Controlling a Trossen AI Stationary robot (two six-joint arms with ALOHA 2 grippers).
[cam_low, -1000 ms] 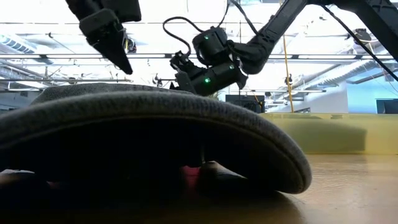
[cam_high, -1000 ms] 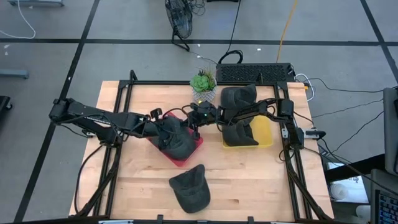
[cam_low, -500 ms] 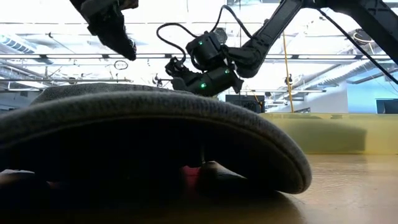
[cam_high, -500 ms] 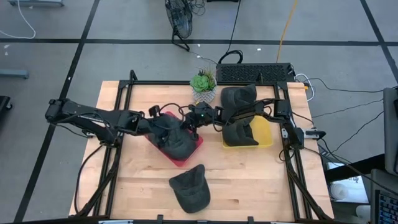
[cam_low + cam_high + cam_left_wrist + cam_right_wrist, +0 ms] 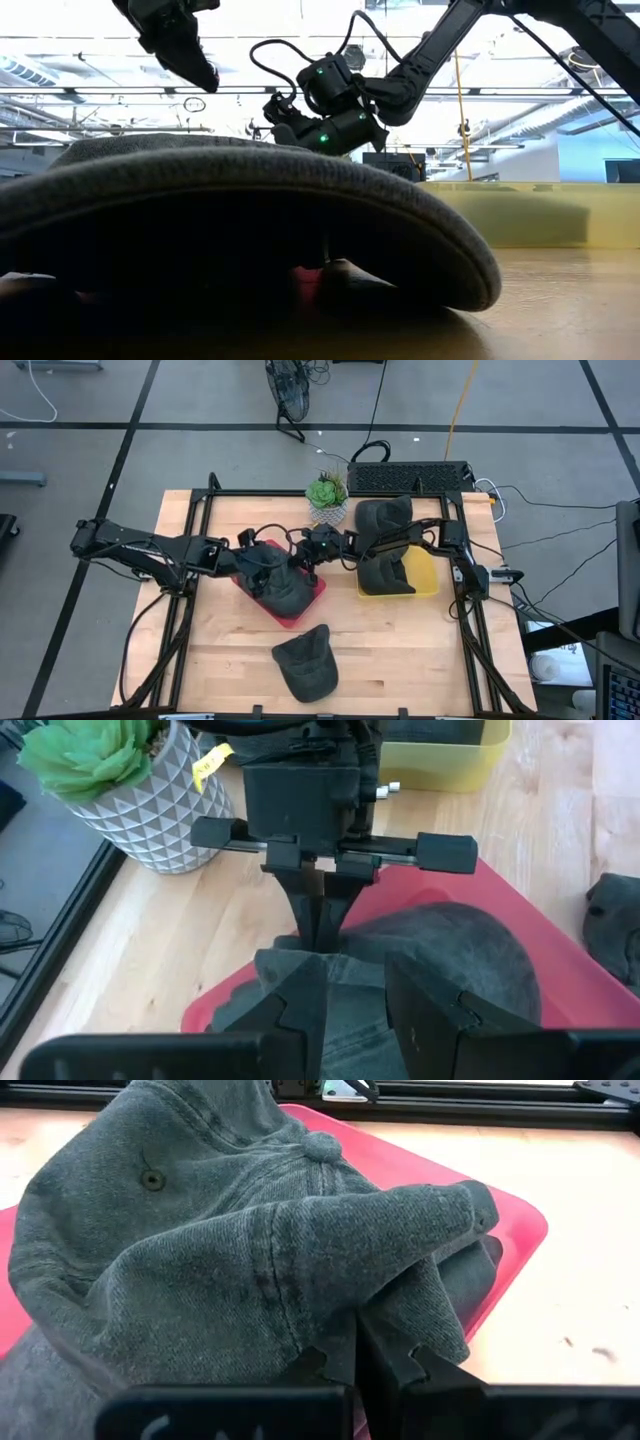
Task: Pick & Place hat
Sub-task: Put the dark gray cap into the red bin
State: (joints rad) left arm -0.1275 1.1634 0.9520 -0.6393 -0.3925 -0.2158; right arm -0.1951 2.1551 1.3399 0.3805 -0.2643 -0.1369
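Observation:
A dark grey cap (image 5: pixel 285 588) lies crumpled in a red tray (image 5: pixel 318 594) at the table's middle. My right gripper (image 5: pixel 300 563) reaches in from the right and is shut on this cap (image 5: pixel 200 1250). In the left wrist view it (image 5: pixel 320 935) shows head-on, clamped on the cloth. My left gripper (image 5: pixel 262 563) is open, hovering over the cap's left side, raised above it in the low view (image 5: pixel 200 70). Its fingers (image 5: pixel 300 1005) touch nothing that I can see. A second grey cap (image 5: pixel 305 660) rests on its brim and crown near the table's near edge and fills the low view (image 5: pixel 250 220). My right gripper pinches a raised fold of the cap's crown cloth (image 5: pixel 400 1255) between its two fingers (image 5: pixel 330 1370). It comes from the table's right, slanting downward. The fold stands up as a ridge toward the gripper, while the rest of the cap lies on the red tray (image 5: pixel 510 1220).
A yellow bin (image 5: pixel 425 572) to the right of the tray holds more dark caps (image 5: pixel 385 565), and one cap (image 5: pixel 385 515) sits behind it. A potted succulent (image 5: pixel 327 495) stands at the far edge, just behind the grippers. Bare wood lies on the table's near left and near right.
My left gripper has risen a little. My right gripper has moved slightly leftward and lower, toward the cap on the red tray.

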